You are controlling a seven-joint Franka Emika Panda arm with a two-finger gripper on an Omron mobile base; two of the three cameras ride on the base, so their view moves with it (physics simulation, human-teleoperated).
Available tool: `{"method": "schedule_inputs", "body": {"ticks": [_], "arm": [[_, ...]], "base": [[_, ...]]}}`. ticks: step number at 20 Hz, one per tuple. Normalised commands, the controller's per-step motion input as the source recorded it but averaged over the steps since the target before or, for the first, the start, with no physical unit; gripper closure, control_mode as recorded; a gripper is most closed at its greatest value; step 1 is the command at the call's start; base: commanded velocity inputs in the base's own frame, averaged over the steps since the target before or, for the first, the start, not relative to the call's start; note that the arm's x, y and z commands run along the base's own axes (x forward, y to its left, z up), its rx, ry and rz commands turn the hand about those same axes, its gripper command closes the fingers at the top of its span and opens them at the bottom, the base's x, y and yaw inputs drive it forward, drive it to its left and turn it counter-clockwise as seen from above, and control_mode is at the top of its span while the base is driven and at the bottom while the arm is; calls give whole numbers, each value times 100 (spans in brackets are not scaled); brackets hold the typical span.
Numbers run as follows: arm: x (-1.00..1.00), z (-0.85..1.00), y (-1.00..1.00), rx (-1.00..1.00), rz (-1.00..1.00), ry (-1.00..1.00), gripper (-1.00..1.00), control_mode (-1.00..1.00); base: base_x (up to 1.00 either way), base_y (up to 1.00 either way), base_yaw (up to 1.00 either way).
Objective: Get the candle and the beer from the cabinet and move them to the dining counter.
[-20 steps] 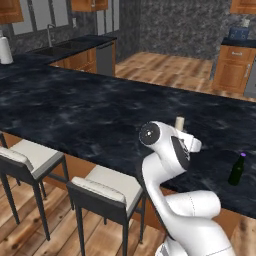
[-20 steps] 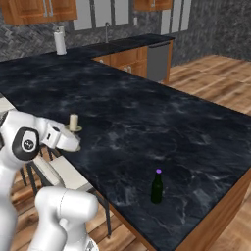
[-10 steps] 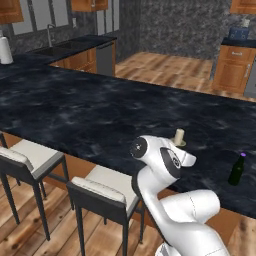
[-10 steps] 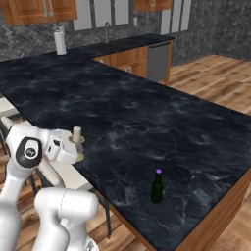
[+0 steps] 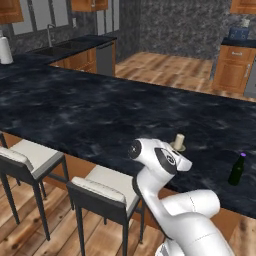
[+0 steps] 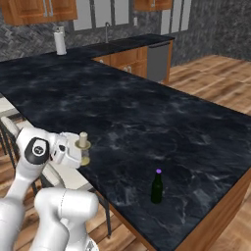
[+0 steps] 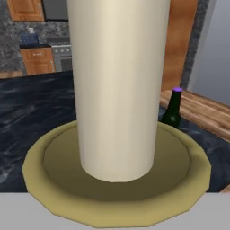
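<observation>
The cream candle (image 6: 83, 139) on its olive dish holder sits in my gripper (image 6: 81, 154), which is shut on the holder below the dish, just over the near edge of the dining counter (image 6: 147, 112). From the other side the candle (image 5: 179, 141) shows above my white hand. Close up, the candle (image 7: 117, 85) and its dish take up most of the hand view. The dark green beer (image 6: 157, 187) with a purple cap stands upright on the counter to the right, also seen as the beer (image 5: 237, 170) and beer (image 7: 172, 108).
White-cushioned stools (image 5: 107, 187) line the counter's near side below my arm. A paper-towel roll (image 6: 60, 41) stands on the far kitchen counter by the sink. Brown wood wall cabinets (image 6: 39, 10) hang at the back; which is the task's cabinet I cannot tell.
My arm has folded down and the candle has dropped lower, closer to the counter top near its edge. The beer has stayed put.
</observation>
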Motion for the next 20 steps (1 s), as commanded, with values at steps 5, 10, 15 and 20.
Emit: {"method": "schedule_inputs", "body": {"ticks": [5, 10, 15, 20], "arm": [[20, -22, -18, 0, -9, 0, 100, -100], [12, -14, -12, 0, -5, 1, 100, -100], [5, -18, -10, 0, -2, 6, 100, -100], [0, -29, -3, 0, -1, 0, 100, -100]], "base": [[0, 0, 0], [0, 0, 0], [0, 0, 0], [0, 0, 0]]}}
